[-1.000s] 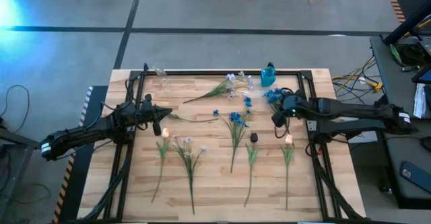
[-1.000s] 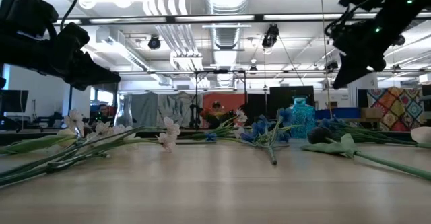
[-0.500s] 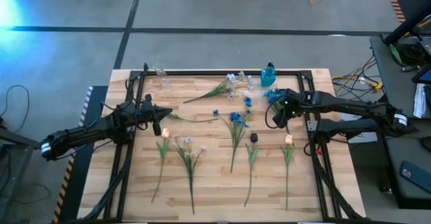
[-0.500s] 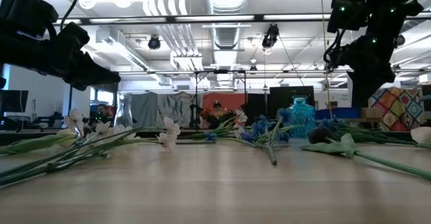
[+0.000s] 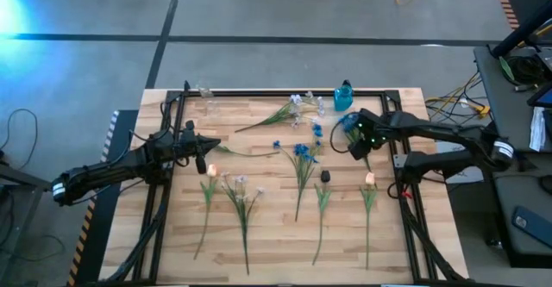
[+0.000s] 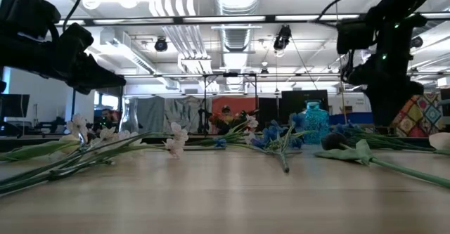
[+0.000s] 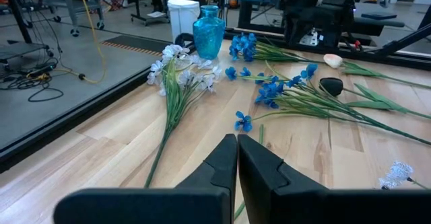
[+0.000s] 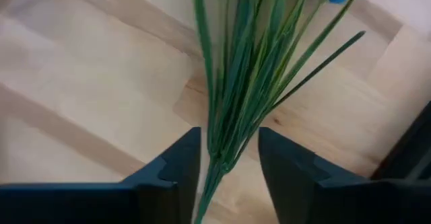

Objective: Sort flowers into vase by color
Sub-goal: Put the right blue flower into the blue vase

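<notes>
My right gripper (image 5: 354, 146) is open and points down over a blue flower (image 5: 348, 122) lying at the table's far right; in the right wrist view (image 8: 229, 162) its fingers stand on either side of the bunched green stems (image 8: 237, 83). I cannot tell whether they touch. My left gripper (image 5: 203, 158) is shut and empty, hovering at the table's left (image 7: 237, 158). More blue flowers (image 5: 302, 152), white-lilac flowers (image 5: 297, 105) (image 5: 238, 184) and peach buds (image 5: 211, 171) (image 5: 369, 180) lie flat on the wood. A blue vase (image 5: 344, 96) stands at the far edge.
A clear glass vase (image 5: 206, 99) stands at the far left. A dark bud (image 5: 325, 177) lies mid-table. Black frame rails (image 5: 399, 132) run along the table's sides and far edge. Bare wood shows near the front edge (image 5: 276, 261).
My right gripper has tipped from a slant to point straight down and has gone down and a little to the right, over the blue flower's stems at the far right. The flowers lie as before.
</notes>
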You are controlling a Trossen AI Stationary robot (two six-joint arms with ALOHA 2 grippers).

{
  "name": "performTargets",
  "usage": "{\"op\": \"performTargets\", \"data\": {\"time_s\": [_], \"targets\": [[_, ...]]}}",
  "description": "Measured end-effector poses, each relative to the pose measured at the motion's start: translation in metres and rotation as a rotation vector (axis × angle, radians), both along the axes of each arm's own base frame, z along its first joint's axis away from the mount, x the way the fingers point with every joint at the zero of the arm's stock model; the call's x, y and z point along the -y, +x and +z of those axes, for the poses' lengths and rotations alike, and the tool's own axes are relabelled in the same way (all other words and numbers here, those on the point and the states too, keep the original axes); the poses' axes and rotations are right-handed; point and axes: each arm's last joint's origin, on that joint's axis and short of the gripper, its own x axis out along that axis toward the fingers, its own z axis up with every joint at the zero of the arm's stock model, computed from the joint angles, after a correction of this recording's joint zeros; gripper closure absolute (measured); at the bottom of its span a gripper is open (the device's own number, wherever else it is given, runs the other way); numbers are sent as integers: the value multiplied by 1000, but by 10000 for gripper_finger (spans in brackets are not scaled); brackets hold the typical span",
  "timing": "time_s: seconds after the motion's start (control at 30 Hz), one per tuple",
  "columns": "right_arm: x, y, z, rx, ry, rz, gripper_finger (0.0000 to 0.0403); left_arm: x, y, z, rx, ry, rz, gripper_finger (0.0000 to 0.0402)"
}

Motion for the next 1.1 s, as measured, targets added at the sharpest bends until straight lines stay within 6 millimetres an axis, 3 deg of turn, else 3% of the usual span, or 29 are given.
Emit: {"op": "performTargets", "data": {"time_s": [0.27, 0.6, 0.77, 1.03, 1.1], "targets": [[20, 11, -23, -18, 122, -56, 192, 0, 0, 0, 2, -4, 1, 402], [26, 19, -40, -71, 142, -56, 201, 0, 0, 0, 4, -8, 2, 402], [27, 20, -42, -67, 137, -56, 239, 0, 0, 0, 4, -8, 2, 402], [30, 23, -29, -3, 64, -53, 372, 0, 0, 0, 4, -10, 2, 402], [31, 24, -23, 18, 46, -42, 384, 0, 0, 0, 3, -11, 2, 402]]}}
